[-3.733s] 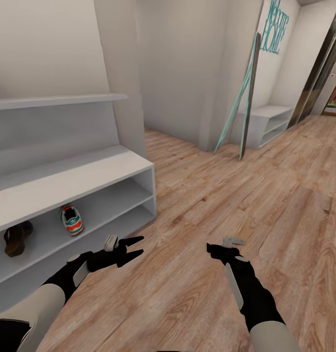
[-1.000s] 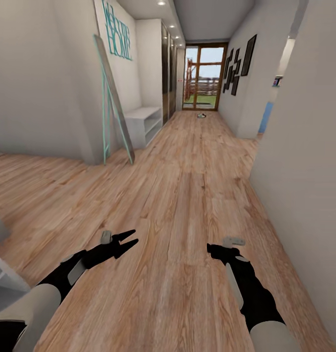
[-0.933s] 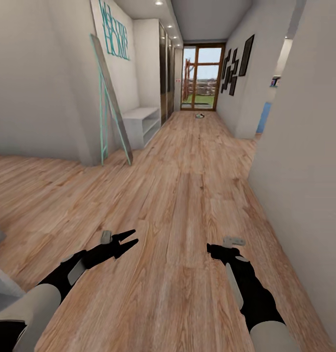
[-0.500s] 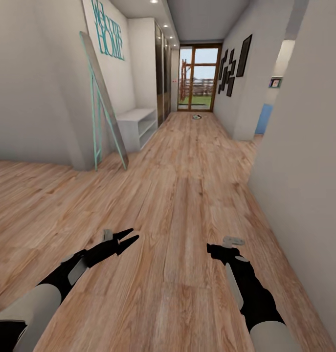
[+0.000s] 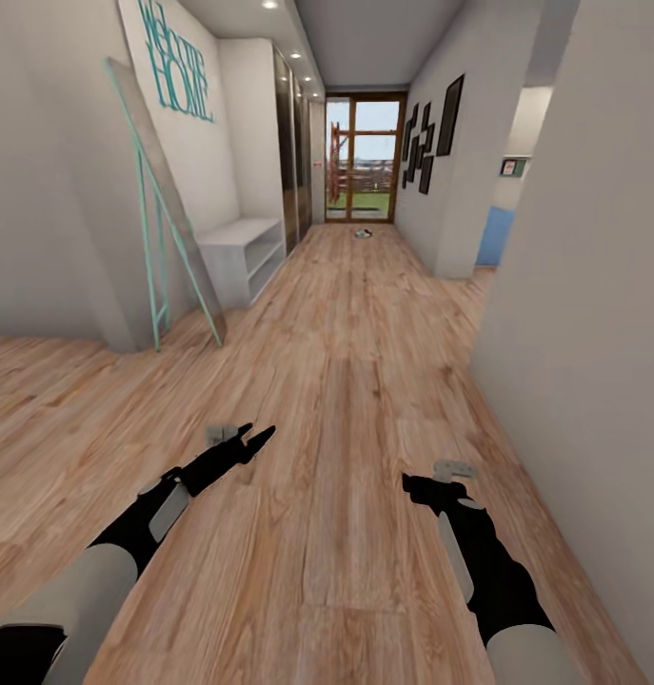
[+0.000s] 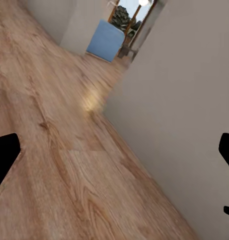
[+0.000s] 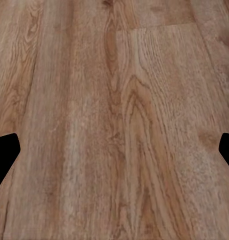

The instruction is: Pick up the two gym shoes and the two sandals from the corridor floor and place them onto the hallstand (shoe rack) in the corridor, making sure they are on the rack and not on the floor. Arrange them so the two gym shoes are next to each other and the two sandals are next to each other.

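The view has swung from the shoe rack to face down the corridor floor; a small shoe-like thing lies far off by the glass door. Left gripper and right gripper are empty, fingers spread.

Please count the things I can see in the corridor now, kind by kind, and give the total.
Robot claws: 2, left claw and right claw
Leaning mirror: 1
White shelf unit: 1
Glass door: 1
Small object on the far floor: 1
Total: 6

Two grippers, left and right; one distant shoe.
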Tool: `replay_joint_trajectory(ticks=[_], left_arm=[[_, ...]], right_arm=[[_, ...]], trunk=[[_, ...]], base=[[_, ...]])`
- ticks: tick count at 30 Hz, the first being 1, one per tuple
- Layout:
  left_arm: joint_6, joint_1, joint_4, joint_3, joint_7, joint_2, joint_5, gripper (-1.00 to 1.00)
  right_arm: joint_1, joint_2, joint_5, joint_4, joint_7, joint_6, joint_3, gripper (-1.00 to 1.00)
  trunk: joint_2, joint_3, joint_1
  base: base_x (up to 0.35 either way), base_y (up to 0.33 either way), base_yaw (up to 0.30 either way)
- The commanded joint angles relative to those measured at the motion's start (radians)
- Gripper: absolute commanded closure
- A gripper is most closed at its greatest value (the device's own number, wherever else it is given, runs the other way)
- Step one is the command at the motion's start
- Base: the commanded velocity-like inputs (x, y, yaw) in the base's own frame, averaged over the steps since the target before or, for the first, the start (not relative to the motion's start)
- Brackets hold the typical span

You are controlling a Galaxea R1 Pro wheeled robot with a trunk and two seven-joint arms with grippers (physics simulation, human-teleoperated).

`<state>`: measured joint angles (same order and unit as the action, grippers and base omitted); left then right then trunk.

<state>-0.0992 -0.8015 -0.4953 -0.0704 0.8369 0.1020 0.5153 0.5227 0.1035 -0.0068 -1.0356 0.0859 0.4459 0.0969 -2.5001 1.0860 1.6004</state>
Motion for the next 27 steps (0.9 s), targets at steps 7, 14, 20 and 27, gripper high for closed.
replay_joint_trajectory(ticks=[7, 14, 20, 27], left_arm=[[-0.015, 0.0, -0.009, -0.013, -0.233, 0.002, -0.002, -1.0], [-0.013, 0.0, -0.008, -0.016, -0.269, 0.002, -0.004, -1.0], [-0.012, 0.0, -0.008, -0.017, -0.27, 0.001, -0.004, -1.0], [-0.012, 0.0, -0.008, -0.016, -0.269, 0.002, -0.003, -1.0]], right_arm=[[0.0, 0.001, -0.001, 0.001, 0.002, 0.005, 0.0, -1.0], [0.0, 0.001, -0.001, 0.001, 0.0, 0.005, -0.002, -1.0], [0.0, 0.002, -0.001, 0.002, 0.0, 0.005, -0.003, -1.0], [0.0, 0.002, -0.001, 0.002, 0.0, 0.005, -0.005, -1.0]], trunk=[[0.0, 0.001, 0.0], [0.0, 0.001, 0.0], [0.0, -0.001, 0.0], [0.0, -0.005, 0.0]], base=[[0.348, -0.007, -0.001], [0.348, -0.085, 0.0], [0.348, -0.105, -0.085], [0.347, -0.108, -0.194]])
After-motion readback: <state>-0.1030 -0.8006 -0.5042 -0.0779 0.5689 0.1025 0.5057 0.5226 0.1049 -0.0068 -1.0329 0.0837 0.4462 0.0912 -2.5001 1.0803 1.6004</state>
